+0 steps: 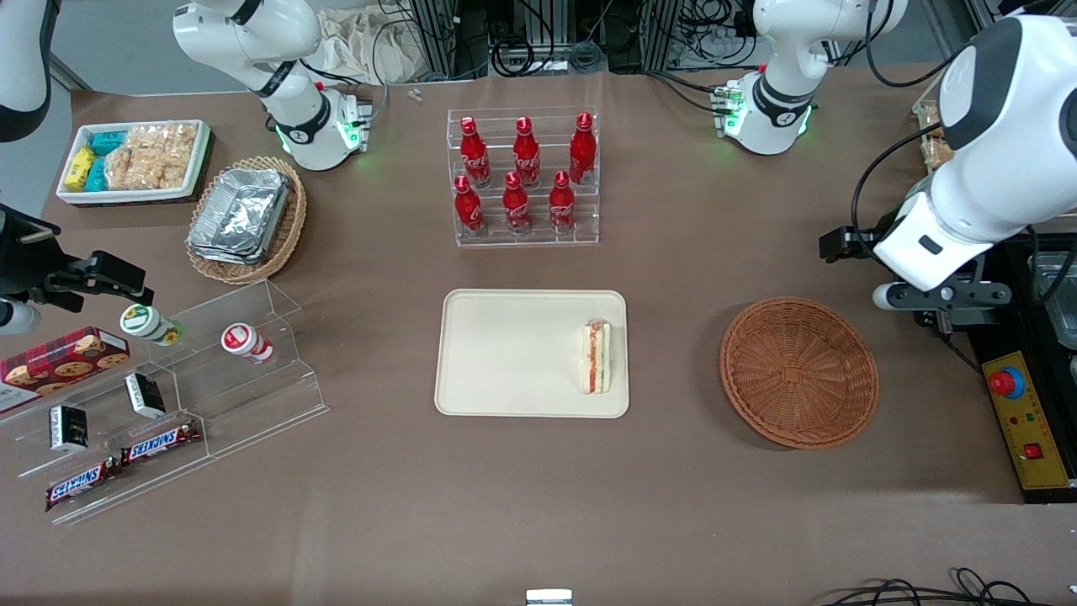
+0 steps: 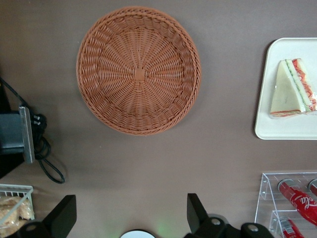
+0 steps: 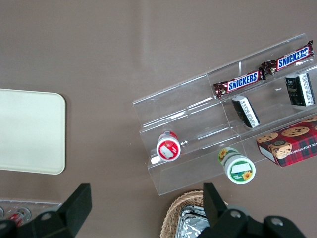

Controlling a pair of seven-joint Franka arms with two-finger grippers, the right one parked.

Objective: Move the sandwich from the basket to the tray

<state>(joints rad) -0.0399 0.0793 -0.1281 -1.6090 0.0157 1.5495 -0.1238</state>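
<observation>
Front view: sandwich (image 1: pixel 596 357) lying on the tray (image 1: pixel 505 353), close to the tray's rim at the working arm's end, filling stripe of red and green facing up. Basket (image 1: pixel 798 371) sitting on the brown table (image 1: pixel 538 505), apart from the tray toward the working arm's end, nothing in it. Gripper (image 1: pixel 851 246) held above the table, farther from the camera than the basket and toward the working arm's end; nothing visibly held there. Rack of red bottles (image 1: pixel 523 177) standing farther from the camera than the tray.

Left wrist view: gripper (image 2: pixel 130 214) hanging high over bare table beside the basket (image 2: pixel 138 69), two dark fingers (image 2: pixel 197 212) spread wide apart, nothing between them. Sandwich (image 2: pixel 292 89) resting inside the tray (image 2: pixel 265 124), near its rim.

Right wrist view: a part of the tray (image 3: pixel 29 131) visible, well apart from a clear stepped stand (image 3: pixel 218 124) holding Snickers bars (image 3: pixel 240 82) and small cups.
</observation>
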